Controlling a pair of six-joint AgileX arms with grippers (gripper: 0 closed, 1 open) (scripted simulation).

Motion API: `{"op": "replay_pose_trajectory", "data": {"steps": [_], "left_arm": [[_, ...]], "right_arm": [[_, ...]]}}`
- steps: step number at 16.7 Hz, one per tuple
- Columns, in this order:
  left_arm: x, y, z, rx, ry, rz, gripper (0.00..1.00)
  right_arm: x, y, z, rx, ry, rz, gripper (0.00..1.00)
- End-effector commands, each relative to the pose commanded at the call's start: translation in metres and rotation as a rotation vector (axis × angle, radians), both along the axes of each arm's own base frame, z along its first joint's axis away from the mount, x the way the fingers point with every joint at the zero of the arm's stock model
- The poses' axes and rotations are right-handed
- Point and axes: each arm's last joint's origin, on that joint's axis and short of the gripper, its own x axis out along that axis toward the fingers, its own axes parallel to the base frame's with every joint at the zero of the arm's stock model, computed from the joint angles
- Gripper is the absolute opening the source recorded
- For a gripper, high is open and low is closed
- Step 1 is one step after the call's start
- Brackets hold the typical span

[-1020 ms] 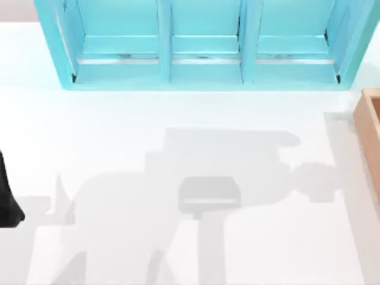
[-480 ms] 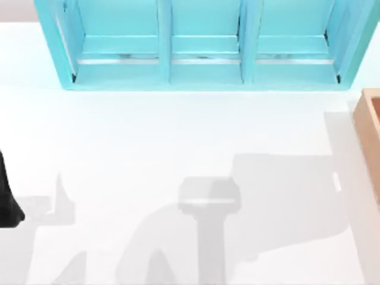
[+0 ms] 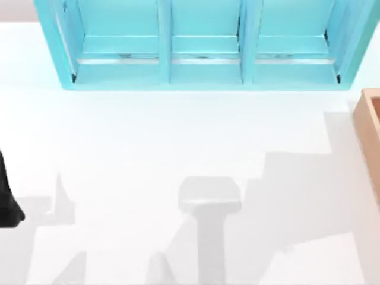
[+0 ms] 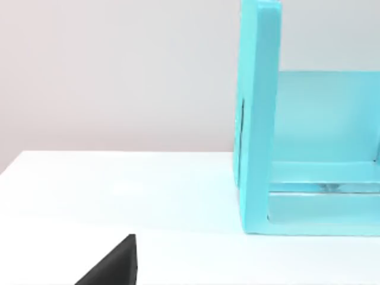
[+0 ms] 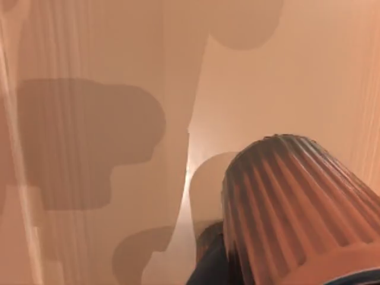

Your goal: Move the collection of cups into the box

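Observation:
A reddish-brown ribbed cup (image 5: pixel 291 208) hangs close to the right wrist camera, over the tan wooden floor of the box (image 5: pixel 107 148). My right gripper is shut on it, and a dark finger (image 5: pixel 209 261) shows beside its narrow end. The cup's shadow falls on the box floor below. In the top view, a tan edge of the box (image 3: pixel 369 127) shows at the table's right side. My left arm (image 3: pixel 7 202) stays parked at the table's left edge.
A big turquoise shelf unit (image 3: pixel 202 47) spans the back of the white table (image 3: pixel 148 148). Its end panel (image 4: pixel 258 119) stands close in the left wrist view. Grey arm shadows lie across the table's front and right.
The large arm shadow on the table has slid from the middle toward the right, up to the box. The left arm has not moved.

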Motion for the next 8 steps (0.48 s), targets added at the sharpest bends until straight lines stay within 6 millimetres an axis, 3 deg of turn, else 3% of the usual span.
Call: {"op": "replay_pose_trajectory", "data": {"steps": [3, 7, 8], "left_arm": [[0.000, 0.000, 0.000, 0.000, 0.000, 0.000, 1.00], [0.000, 0.000, 0.000, 0.000, 0.000, 0.000, 1.00], [0.000, 0.000, 0.000, 0.000, 0.000, 0.000, 1.00]], "right_arm": [[-0.002, -0.001, -0.020, -0.001, 0.001, -0.002, 0.00], [-0.002, -0.001, -0.022, -0.001, 0.001, -0.002, 0.00], [-0.002, -0.001, -0.022, -0.001, 0.001, -0.002, 0.08]]}}
